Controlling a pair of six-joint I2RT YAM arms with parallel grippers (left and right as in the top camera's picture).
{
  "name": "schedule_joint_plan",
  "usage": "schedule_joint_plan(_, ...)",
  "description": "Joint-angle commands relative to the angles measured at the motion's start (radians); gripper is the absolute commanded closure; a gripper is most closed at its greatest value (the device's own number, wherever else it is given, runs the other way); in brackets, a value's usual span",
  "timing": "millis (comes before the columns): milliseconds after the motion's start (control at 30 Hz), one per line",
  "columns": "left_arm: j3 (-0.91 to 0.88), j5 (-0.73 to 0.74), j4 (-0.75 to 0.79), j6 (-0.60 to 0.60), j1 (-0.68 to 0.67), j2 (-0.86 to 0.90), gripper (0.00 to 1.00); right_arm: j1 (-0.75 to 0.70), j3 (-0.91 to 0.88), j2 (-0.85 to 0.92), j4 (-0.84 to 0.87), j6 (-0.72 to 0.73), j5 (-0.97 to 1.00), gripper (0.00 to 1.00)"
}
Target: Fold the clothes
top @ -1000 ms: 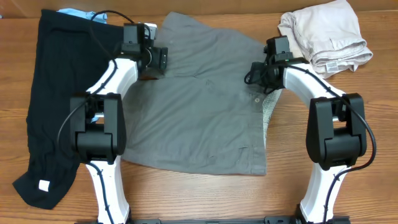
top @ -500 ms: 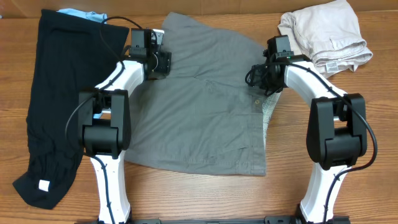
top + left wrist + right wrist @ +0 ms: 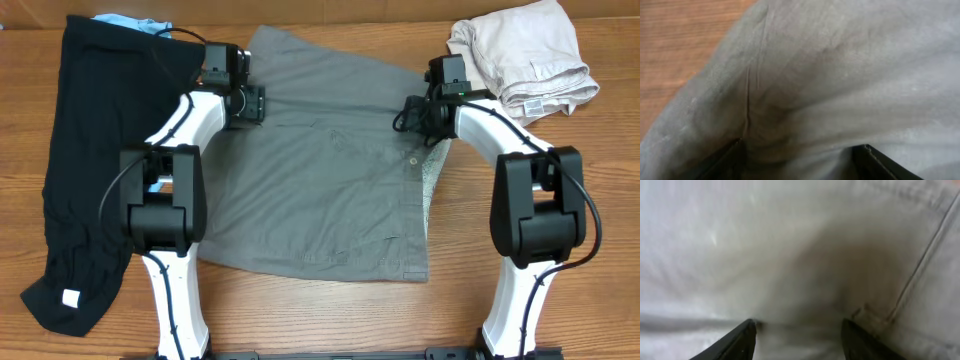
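Overhead, a brown wood-grain table (image 3: 300, 310) fills the view from edge to edge; its grain runs side to side. The grey shorts (image 3: 320, 180) lie spread flat at the centre, the waistband toward 3 o'clock with a pale button (image 3: 415, 160) on it. A long black garment (image 3: 85, 150) stretches along the 9 o'clock side; a scrap of light blue cloth (image 3: 125, 22) peeks out at 11 o'clock; a crumpled beige garment (image 3: 525, 55) sits at 1 o'clock. The left gripper (image 3: 801, 150) is down on the shorts' 10 o'clock edge, jaws wide, grey cloth puckered between them; the right gripper (image 3: 799, 325) is on the waistband at 2 o'clock, jaws likewise spread over the fabric.
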Motion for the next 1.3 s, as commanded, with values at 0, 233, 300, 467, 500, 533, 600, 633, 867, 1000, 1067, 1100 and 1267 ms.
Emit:
schedule_joint_plan(0, -0.043, -0.068, -0.111, -0.092, 0.034, 0.049, 0.27, -0.008, -0.026, 0.131, 0.018, 0.003, 0.020, 0.42)
schedule_joint_plan(233, -0.044, -0.078, -0.270, -0.151, 0.037, 0.049, 0.26, -0.008, -0.026, 0.188, 0.167, 0.002, 0.039, 0.45)
schedule_joint_plan(300, -0.044, -0.077, -0.296, -0.174, 0.037, 0.049, 0.27, -0.008, -0.026, 0.195, 0.212, 0.000, 0.046, 0.46)
schedule_joint_plan(467, -0.044, -0.074, -0.344, -0.218, 0.037, 0.049, 0.31, -0.008, -0.026, 0.200, 0.307, -0.028, 0.065, 0.46)
schedule_joint_plan(500, -0.044, -0.074, -0.345, -0.218, 0.037, 0.049, 0.31, -0.008, -0.025, 0.200, 0.315, -0.031, 0.066, 0.46)
schedule_joint_plan(533, -0.044, -0.077, -0.341, -0.218, 0.037, 0.049, 0.30, -0.009, -0.023, 0.200, 0.316, -0.031, 0.066, 0.45)
schedule_joint_plan(600, -0.043, -0.077, -0.324, -0.217, 0.037, 0.049, 0.24, -0.008, -0.011, 0.200, 0.303, -0.045, 0.056, 0.37)
schedule_joint_plan(633, -0.039, -0.077, -0.315, -0.217, 0.040, 0.049, 0.21, -0.008, 0.000, 0.197, 0.283, -0.067, 0.032, 0.33)
schedule_joint_plan(867, 0.253, -0.077, -0.539, -0.198, 0.047, 0.033, 0.26, -0.008, 0.087, 0.037, 0.174, -0.077, 0.011, 0.04)
schedule_joint_plan(1000, 0.576, -0.077, -0.774, -0.175, 0.047, 0.019, 0.23, -0.008, 0.193, -0.148, -0.023, -0.076, -0.019, 0.00)
schedule_joint_plan(1067, 0.729, -0.077, -0.885, -0.172, 0.047, 0.016, 0.22, -0.008, 0.243, -0.241, -0.140, -0.076, -0.037, 0.00)
schedule_joint_plan(1100, 0.803, -0.077, -0.941, -0.172, 0.047, 0.014, 0.21, -0.008, 0.268, -0.290, -0.201, -0.075, -0.050, 0.00)
schedule_joint_plan(1267, 1.114, -0.055, -1.220, -0.174, 0.037, -0.008, 0.19, -0.008, 0.348, -0.518, -0.432, -0.075, -0.218, 0.00)
